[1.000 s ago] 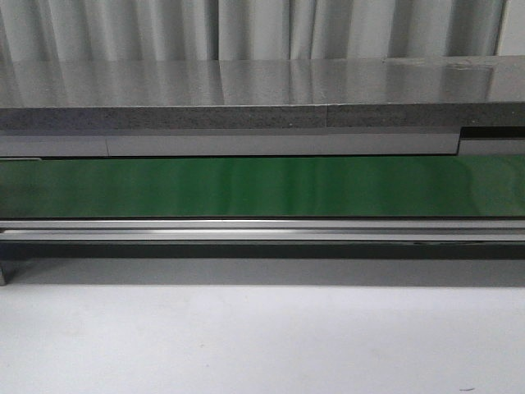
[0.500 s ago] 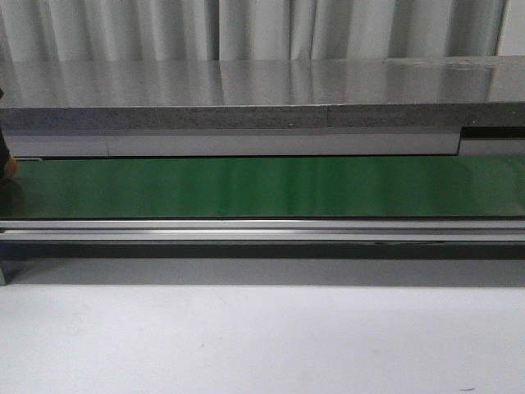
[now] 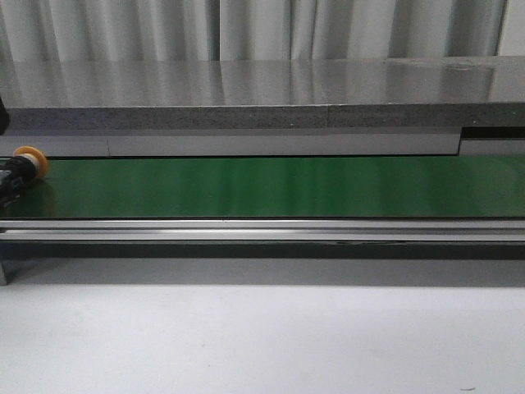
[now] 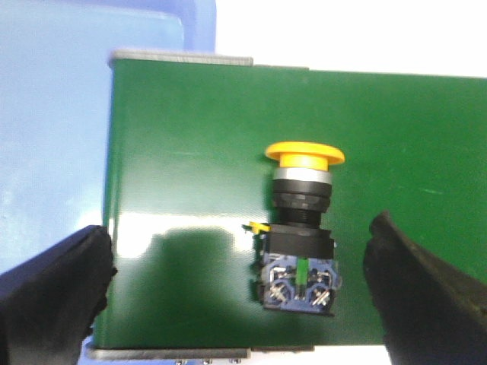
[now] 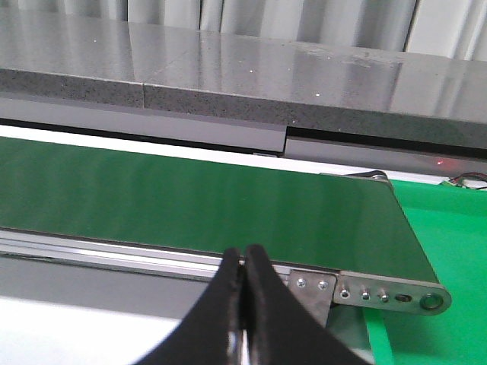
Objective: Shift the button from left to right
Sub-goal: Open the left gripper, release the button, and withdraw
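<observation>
The button (image 4: pixel 300 228) is lying below the open left hand's (image 4: pixel 243 304) fingers; rigid, top-heavy, best gripped across its black body.

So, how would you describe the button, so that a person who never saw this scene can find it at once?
Look at the long green belt that runs across the front view and go to its far left end. The button lies there on its side below the open fingers of the left gripper, untouched. Its round yellow-orange cap on a black body is the only such thing on the belt.
</observation>
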Controlling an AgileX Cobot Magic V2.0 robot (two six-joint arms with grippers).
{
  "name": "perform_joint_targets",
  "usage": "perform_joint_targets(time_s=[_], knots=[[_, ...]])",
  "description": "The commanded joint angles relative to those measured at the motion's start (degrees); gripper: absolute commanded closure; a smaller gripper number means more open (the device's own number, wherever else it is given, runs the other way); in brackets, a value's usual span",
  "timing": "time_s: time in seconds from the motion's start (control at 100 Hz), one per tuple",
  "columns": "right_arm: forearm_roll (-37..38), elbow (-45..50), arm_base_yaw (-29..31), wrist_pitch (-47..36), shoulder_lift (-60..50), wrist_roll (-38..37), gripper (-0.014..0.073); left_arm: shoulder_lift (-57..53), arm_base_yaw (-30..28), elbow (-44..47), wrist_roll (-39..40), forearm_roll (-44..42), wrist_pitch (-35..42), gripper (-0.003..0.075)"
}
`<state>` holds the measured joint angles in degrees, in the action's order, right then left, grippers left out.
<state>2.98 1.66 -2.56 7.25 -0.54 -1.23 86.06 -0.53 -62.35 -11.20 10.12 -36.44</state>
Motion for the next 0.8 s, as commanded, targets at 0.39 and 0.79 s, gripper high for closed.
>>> perform_joint_targets(time_s=[0.39,0.79], knots=[[0.0,0.1,-0.1,-4.7,-0.9,0.2,0.0662,-36.9,0.3,26.2,-0.1,4.5,20.2,0.0086],[0.0,0.1,-0.1,-4.7,-0.9,0.2,0.0662,-62.5,0.3,39.5,-2.9,3.6,21.9,0.0086]])
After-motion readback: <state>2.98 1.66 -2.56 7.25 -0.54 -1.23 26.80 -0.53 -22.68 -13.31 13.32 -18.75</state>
